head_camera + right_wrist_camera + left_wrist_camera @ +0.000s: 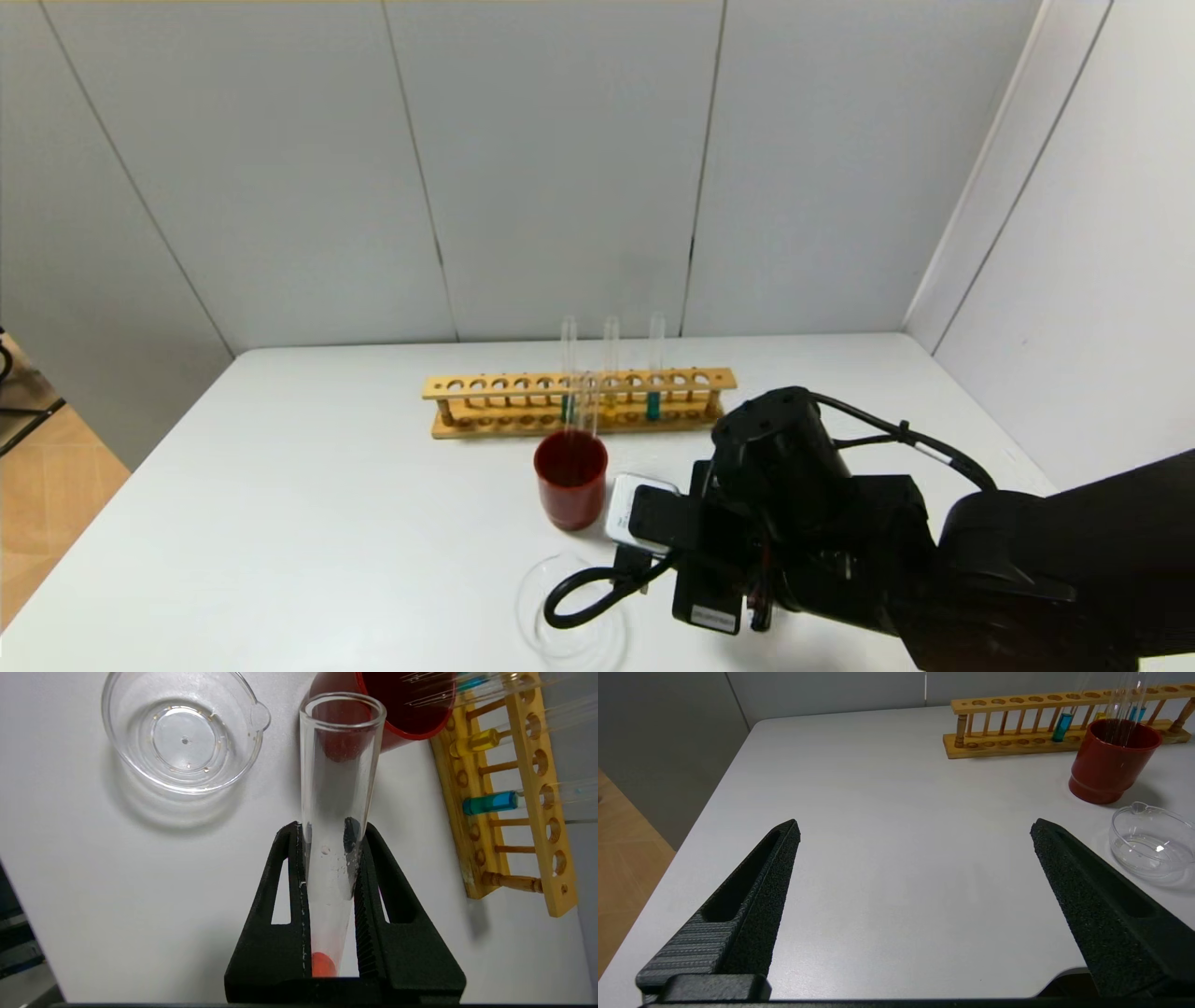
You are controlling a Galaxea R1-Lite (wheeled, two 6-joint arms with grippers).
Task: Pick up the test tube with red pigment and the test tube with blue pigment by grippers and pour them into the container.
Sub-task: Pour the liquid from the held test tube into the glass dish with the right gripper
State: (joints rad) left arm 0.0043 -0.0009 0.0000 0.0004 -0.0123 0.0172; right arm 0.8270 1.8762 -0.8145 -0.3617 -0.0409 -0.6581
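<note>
In the right wrist view my right gripper point(331, 830) is shut on the test tube with red pigment point(341, 765). Its orange-red bottom lies deep between the fingers and its open mouth points out above the table, between the container point(184, 732) and the red cup point(397, 704). The container is a low clear glass beaker with a spout; it also shows in the head view point(569, 607) and the left wrist view point(1150, 842). The test tube with blue pigment point(490, 803) stands in the wooden rack point(579, 403). My left gripper point(915, 830) is open and empty over bare table.
The dark-red cup point(570, 490) holds a few clear tubes, between rack and container. A yellow-bottomed tube point(476, 742) and a darker green-bottomed tube point(568, 408) also stand in the rack. My right arm point(794, 523) hangs over the table's front right. Walls close the back and right.
</note>
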